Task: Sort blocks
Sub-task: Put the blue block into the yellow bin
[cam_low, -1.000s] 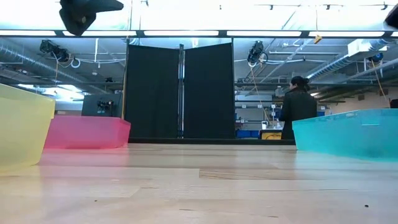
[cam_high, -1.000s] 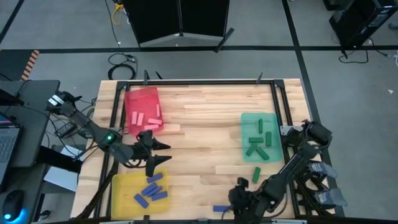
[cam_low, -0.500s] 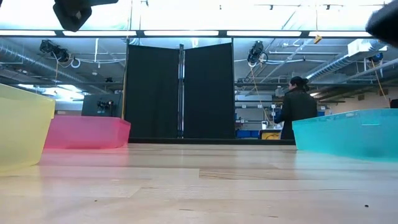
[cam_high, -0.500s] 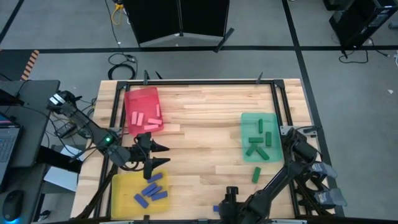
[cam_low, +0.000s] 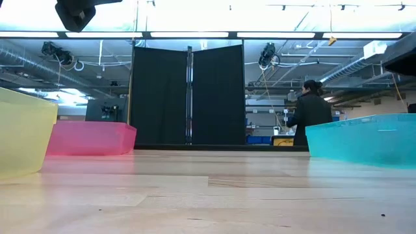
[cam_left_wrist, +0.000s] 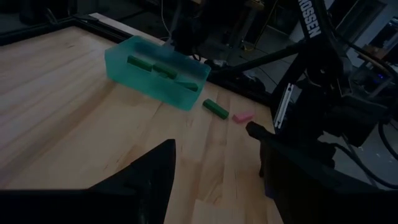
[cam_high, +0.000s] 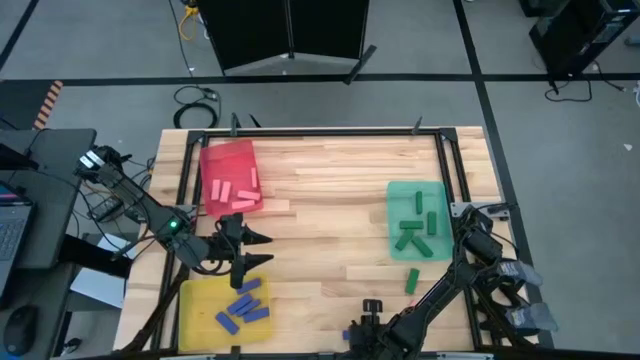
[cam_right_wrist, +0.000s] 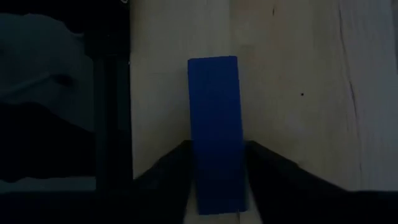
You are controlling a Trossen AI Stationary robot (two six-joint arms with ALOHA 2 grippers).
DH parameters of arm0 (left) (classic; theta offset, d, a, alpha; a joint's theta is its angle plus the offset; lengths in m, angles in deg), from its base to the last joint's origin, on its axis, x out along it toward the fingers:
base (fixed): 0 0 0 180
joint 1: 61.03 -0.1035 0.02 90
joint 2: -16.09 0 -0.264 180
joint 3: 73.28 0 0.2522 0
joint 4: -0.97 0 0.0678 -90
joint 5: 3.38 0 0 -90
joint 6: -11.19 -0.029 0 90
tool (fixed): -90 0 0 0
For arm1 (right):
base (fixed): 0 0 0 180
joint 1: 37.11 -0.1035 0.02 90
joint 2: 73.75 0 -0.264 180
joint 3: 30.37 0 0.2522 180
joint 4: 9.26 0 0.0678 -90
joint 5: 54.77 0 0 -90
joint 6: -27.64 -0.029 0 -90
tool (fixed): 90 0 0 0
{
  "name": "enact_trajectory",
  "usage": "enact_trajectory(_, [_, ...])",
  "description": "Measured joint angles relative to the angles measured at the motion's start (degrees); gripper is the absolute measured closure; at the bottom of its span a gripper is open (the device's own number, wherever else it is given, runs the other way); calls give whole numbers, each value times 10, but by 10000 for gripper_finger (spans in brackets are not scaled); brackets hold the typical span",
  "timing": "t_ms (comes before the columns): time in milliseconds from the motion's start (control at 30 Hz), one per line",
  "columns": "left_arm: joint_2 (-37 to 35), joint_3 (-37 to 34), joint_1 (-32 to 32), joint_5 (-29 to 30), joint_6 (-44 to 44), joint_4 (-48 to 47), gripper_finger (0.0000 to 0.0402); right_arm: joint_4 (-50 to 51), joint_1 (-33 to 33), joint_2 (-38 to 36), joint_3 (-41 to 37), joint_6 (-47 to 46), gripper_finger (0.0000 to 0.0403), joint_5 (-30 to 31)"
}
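A blue block [cam_right_wrist: 214, 124] lies flat on the wood at the table's near edge, beside the dark frame rail [cam_right_wrist: 112, 112]. My right gripper [cam_high: 362, 330] is down over it and shut on it. My left gripper [cam_high: 268, 248] hangs open and empty above the table, just beyond the yellow tray [cam_high: 195, 300] holding several blue blocks [cam_high: 243, 305]. A loose green block [cam_left_wrist: 214, 107] and a pink block [cam_left_wrist: 243, 116] lie on the table near the green tray [cam_high: 440, 190]. My right gripper pinches the blue block between its two fingers, one on each long side [cam_right_wrist: 194, 162], at the end nearest the wrist camera. The fingers come steeply from above and lie across the block. The block rests flat on the table.
The pink tray [cam_high: 215, 155] with pink blocks stands at the far left. The green tray with green blocks stands at the right. A black frame [cam_high: 300, 131] runs round the tabletop. The middle of the table is bare wood. A person [cam_low: 311, 117] stands far behind the table.
My right gripper has gone down and toward the table's near edge, ending over the blue block. The block has stayed where it was.
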State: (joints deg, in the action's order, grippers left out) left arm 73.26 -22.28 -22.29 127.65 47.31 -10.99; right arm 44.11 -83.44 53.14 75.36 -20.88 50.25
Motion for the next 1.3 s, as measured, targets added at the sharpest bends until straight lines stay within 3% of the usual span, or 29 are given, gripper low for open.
enact_trajectory(100, [0, 0, 0, 0, 0, 0, 161, 2, 4, 0, 0, 9, 287, 0])
enact_trajectory(300, [0, 0, 0, 0, 0, 1, 161, 2, 22, -1, 0, 35, 287, -4])
enact_trajectory(600, [-5, 0, 0, -1, -32, 58, 161, -20, 88, -41, -3, 158, 287, 106])
enact_trajectory(700, [-12, 0, 0, -2, -47, 76, 161, -107, 129, -40, -4, 226, 287, 103])
enact_trajectory(900, [-30, 0, 4, -4, -60, 78, 161, -378, 194, -41, -3, 371, 287, 61])
enact_trajectory(1067, [-31, 0, 5, -4, -75, 77, 161, -557, 228, -35, -1, 406, 287, 2])
enact_trajectory(1300, [-32, 1, 4, 16, -88, 84, 161, -591, 230, 38, 54, 391, 287, -25])
